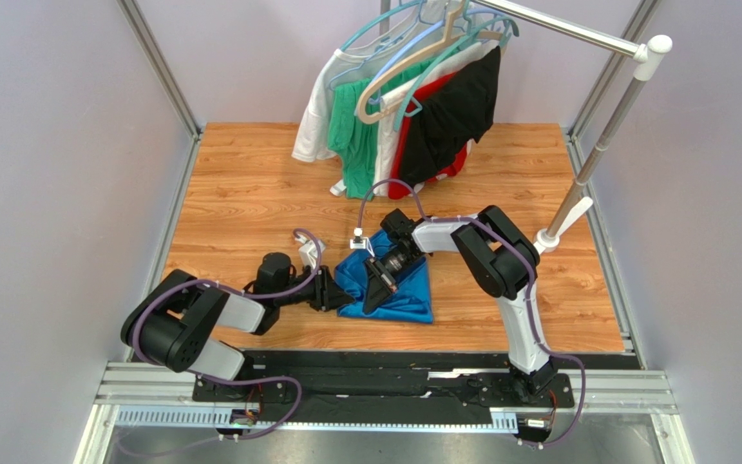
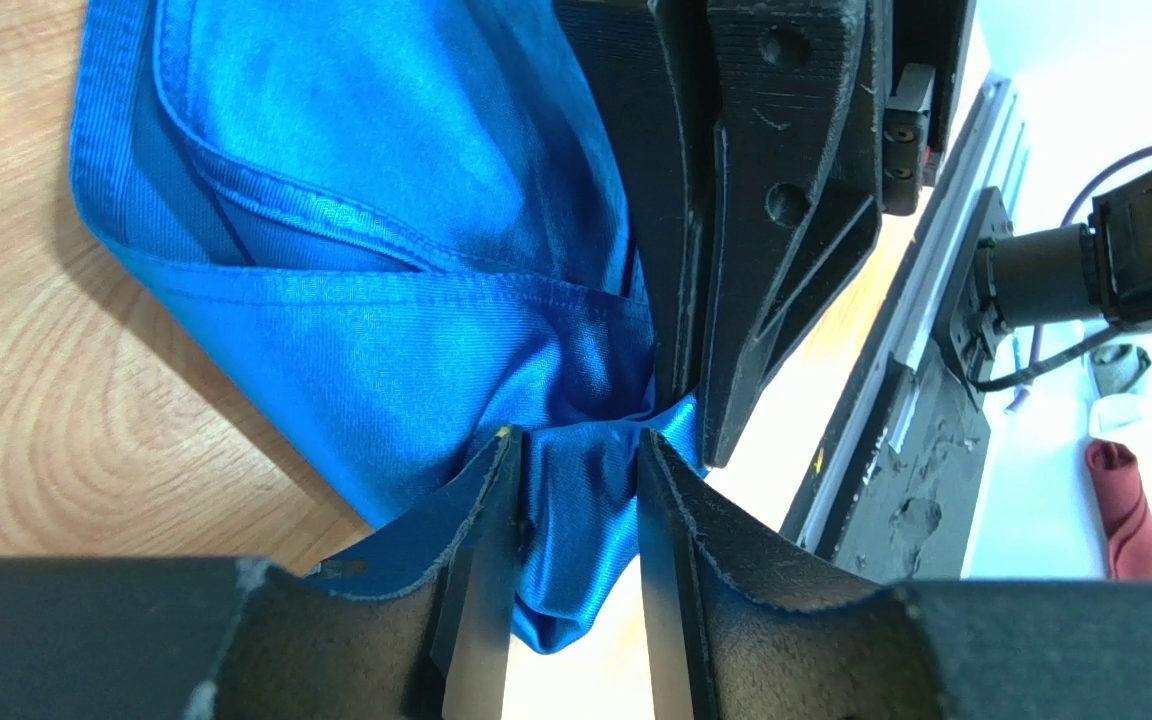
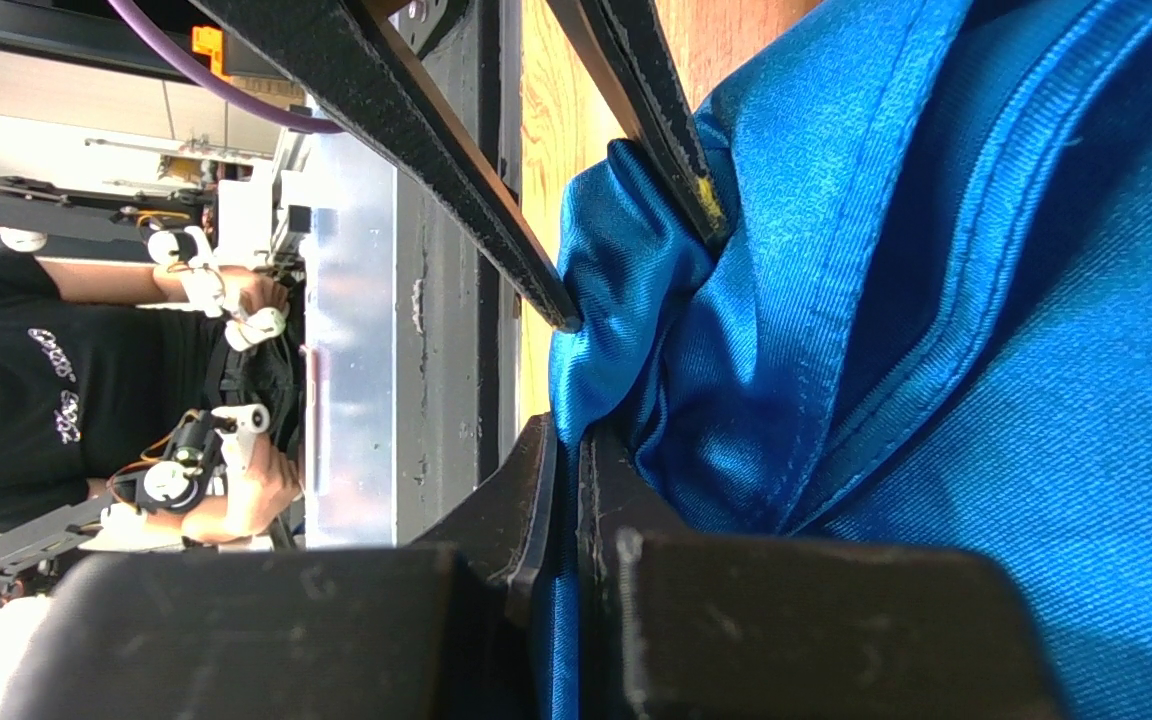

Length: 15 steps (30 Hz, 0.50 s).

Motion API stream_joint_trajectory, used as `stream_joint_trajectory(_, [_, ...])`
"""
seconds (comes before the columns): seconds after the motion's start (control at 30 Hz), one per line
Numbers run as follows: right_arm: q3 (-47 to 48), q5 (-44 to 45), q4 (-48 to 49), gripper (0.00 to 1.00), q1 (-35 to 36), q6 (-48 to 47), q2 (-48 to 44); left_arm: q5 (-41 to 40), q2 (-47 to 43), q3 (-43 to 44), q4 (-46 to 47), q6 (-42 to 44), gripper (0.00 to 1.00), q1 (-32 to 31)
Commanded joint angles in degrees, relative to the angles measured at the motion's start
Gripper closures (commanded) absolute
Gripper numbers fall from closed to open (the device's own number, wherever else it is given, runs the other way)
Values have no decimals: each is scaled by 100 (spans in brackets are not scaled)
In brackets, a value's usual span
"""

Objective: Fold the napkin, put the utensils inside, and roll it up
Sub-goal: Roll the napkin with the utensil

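The napkin [image 1: 414,295] lies crumpled on the wooden desk [image 1: 249,193], near its front edge and between the two arms, which meet over it. Both jaws reach its near-left corner and stand just beside each other there.

The left jaws stand partway apart. A bunched fold of cloth fills the gap and presses against both fingers [image 2: 485,600], so they have hold of the napkin. A small tail of fabric hangs out past the fingertips.

The right jaws are all but closed, and a thin edge of the napkin is pinched flat between their fingers [image 3: 537,510]. The rest of the cloth spreads away to the right of that grip.

The napkin is royal blue, thin and slightly glossy, with bright highlights on the gathered creases. Its weave shows fine ribs close up, and a stitched hem band runs along the edges. It lies in loose, overlapping layers, forming a rough wedge. The fingers are matt black plastic, tapered to narrow tips. The desk top has a warm grain pattern.
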Motion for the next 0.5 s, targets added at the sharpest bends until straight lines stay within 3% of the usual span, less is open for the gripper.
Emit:
stream_joint_trajectory(0.0, [347,163,447,100,-126,-185,104,894,113,112,8,-130,61,-230])
stream_joint_trajectory(0.27, [391,312,447,100,-135,-98,104,832,219,244,-519,-69,73,-239])
stream_joint_trajectory(0.37, [408,348,447,100,-135,-54,113,728,131,261,-799,-8,79,-239])
stream_joint_trajectory(0.47, [382,417,473,100,-135,-36,52,560,52,270,-1151,63,92,-239])
